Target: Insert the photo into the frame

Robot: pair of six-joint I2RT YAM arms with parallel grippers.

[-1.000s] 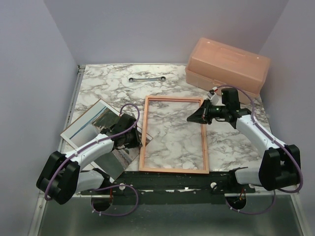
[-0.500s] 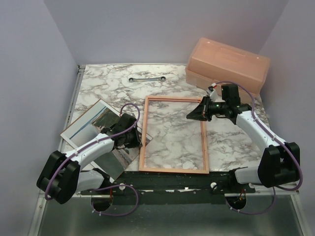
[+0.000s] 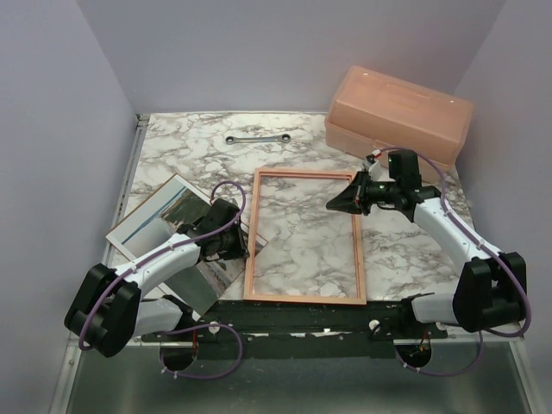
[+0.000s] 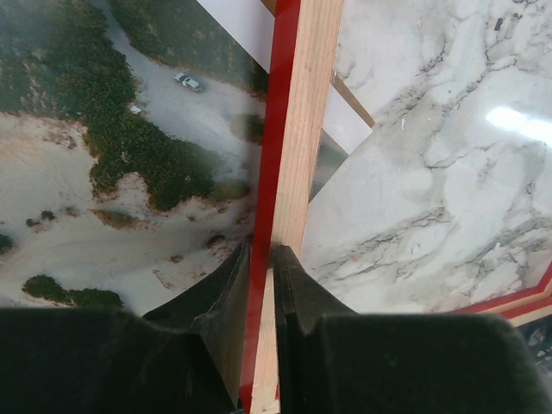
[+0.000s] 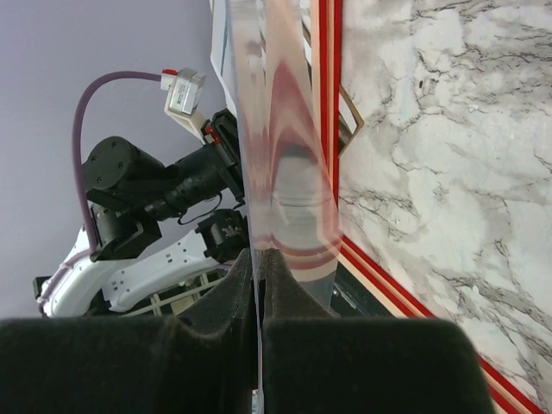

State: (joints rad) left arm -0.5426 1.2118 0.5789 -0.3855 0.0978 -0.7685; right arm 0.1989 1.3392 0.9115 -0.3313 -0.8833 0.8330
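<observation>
We note the left gripper (image 4: 261,256) clamped on 1 rail of the thin red-and-wood rectangular frame (image 4: 302,103), which overlaps the grey-green paper photo (image 4: 103,172). The right gripper (image 5: 259,259) pinches a clear reflective pane (image 5: 280,147).

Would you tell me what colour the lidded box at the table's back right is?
The box is salmon pink, clearest in the top external view.
</observation>
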